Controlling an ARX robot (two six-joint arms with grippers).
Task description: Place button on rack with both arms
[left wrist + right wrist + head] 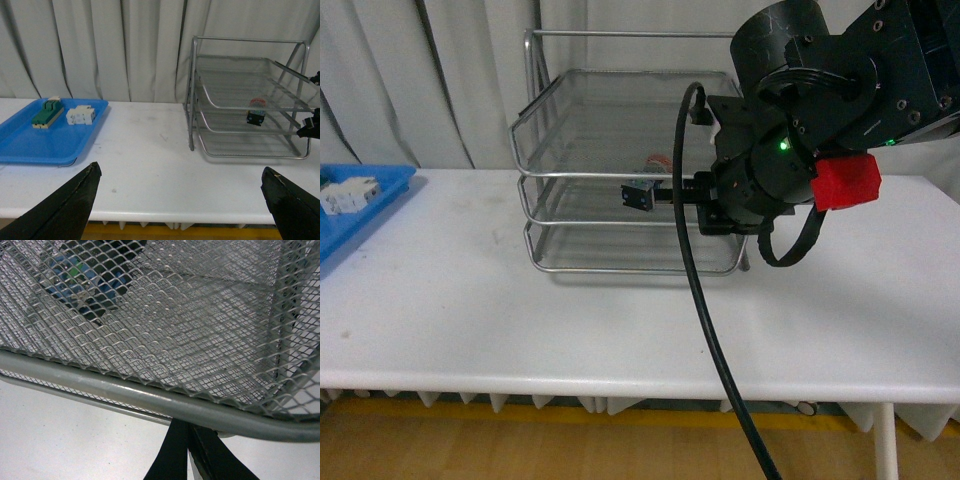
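Right arm (820, 110) reaches in from the right of the front view, wrist close against the rack (620, 180), its gripper (665, 195) extended at the level of the middle tier. The button (642, 190) sits at the gripper tip, inside the rack between the top and middle shelves; left wrist view shows the same thing, the button (256, 112) with its red cap up, on the middle mesh. Right gripper looks closed but not holding the button body, the fingers in plain view beyond the wrist; right wrist view shows only mesh, the rack's rail and dark finger bases converging under it, with a blue-and-dark shape blurred through the mesh. Left gripper (185, 200) hangs well back over the counter (150, 150), fingers spread wide and holding nothing. Blue tray (45, 135) at the far left carries a green-topped block (47, 112) and a white block (81, 115), well apart from the rack. Step in hand, as I judge it: the placing itself, near the end of the task. Next move would call for drawing the right arm straight out without catching the front rail or dragging the rack along the counter
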